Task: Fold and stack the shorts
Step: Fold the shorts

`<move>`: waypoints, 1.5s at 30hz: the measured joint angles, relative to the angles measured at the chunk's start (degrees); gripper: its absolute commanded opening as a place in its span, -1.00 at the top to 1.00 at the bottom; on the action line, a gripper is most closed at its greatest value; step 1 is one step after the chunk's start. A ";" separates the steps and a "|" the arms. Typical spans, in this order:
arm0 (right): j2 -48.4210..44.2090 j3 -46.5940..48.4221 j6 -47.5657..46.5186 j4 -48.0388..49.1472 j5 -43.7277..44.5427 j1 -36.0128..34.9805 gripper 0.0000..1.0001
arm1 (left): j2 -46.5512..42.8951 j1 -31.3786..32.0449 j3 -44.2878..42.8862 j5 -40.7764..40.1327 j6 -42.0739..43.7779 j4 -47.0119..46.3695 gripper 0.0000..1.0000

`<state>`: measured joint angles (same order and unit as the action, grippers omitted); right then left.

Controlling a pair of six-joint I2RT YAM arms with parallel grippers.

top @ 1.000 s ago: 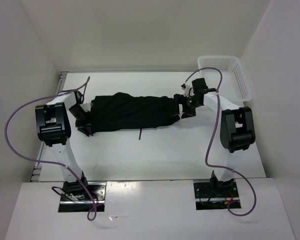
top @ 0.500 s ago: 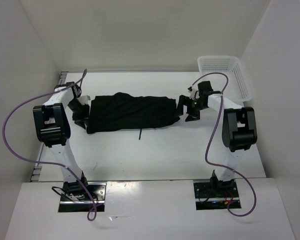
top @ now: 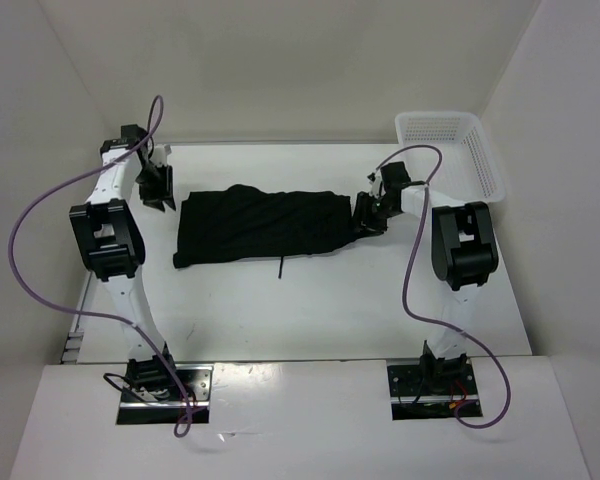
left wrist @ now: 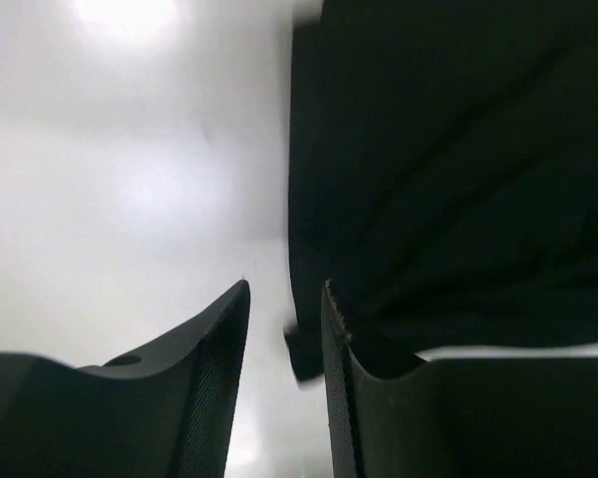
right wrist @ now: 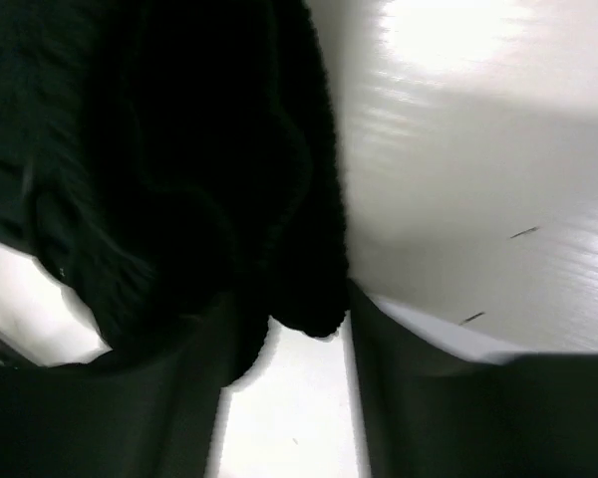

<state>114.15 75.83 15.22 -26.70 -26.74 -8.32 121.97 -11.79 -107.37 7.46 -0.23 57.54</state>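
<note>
My left gripper (left wrist: 284,291) has its jaws a narrow gap apart, holding nothing. The shorts (top: 255,225) lie spread on the table (top: 310,300), ahead and right of its tips. My right gripper (right wrist: 294,324) stands partly open with the shorts' edge at its mouth; I cannot tell if it pinches.

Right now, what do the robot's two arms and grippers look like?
The left arm and right arm have white links and bulky black joint housings. A purple cable loops beside each. The left gripper and right gripper are black, with two flat fingers.
</note>
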 measured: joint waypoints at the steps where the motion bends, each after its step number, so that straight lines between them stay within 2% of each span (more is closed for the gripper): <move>1: 0.35 0.17 -0.22 0.26 0.79 -0.07 0.22 | 1.99 0.13 -3.19 0.15 0.02 -0.96 0.10; 2: 0.68 0.31 -0.33 0.42 1.40 -0.09 0.31 | 3.89 0.24 -6.12 0.28 0.02 -1.90 0.10; 5: 0.90 0.46 -1.36 0.39 2.16 -0.09 0.33 | 9.44 1.14 -12.83 0.22 0.00 -4.04 0.07; 7: 0.90 0.79 -2.80 0.31 2.47 -0.17 0.18 | 13.05 2.16 -16.17 0.24 0.00 -5.16 0.05; 9: 0.74 0.79 -4.76 -0.09 2.78 -0.17 -0.08 | 15.93 3.34 -18.18 0.26 0.00 -5.73 0.05; 11: -0.02 0.79 -7.76 -0.90 2.47 0.17 -0.20 | 18.47 4.59 -20.09 0.33 0.00 -5.55 0.05; 16: -3.21 0.76 -16.68 -5.86 3.93 1.60 -0.25 | 20.79 6.67 -22.40 1.29 0.02 -5.60 0.05; 20: -6.08 1.01 -20.02 -8.09 4.59 4.20 -0.32 | 20.90 6.67 -22.36 1.03 0.02 -6.64 0.05; 24: -6.56 4.24 -21.68 -10.14 2.03 5.60 -0.47 | 20.90 6.56 -22.36 0.15 0.02 -7.89 0.05; 28: -6.82 6.01 -21.53 -10.01 -0.46 4.72 -0.92 | 20.85 6.56 -22.53 -0.20 0.00 -8.26 -0.01; 29: -6.86 6.01 -21.00 -9.99 -0.11 4.07 -0.98 | 20.85 6.56 -22.67 -0.22 0.00 -8.28 -0.01; 37: -6.75 5.11 -16.17 -7.67 3.61 -3.41 -1.00 | 20.04 6.56 -21.70 -2.99 0.02 -9.40 -0.03; 41: -4.63 5.03 -13.46 -5.51 7.48 -3.98 -1.00 | 19.17 6.49 -18.23 -5.60 -0.02 -10.40 -0.03; 44: -2.10 4.33 -12.52 -3.91 10.08 -4.11 -0.91 | 18.82 6.23 -18.08 -6.29 0.00 -10.91 -0.03; 45: -1.22 4.07 -12.24 -3.89 10.67 -4.15 -0.80 | 18.71 6.16 -18.12 -6.49 0.00 -11.13 -0.06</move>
<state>112.92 79.90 2.98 -30.59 -16.08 -12.47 140.68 -5.63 -125.49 0.97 -0.23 46.41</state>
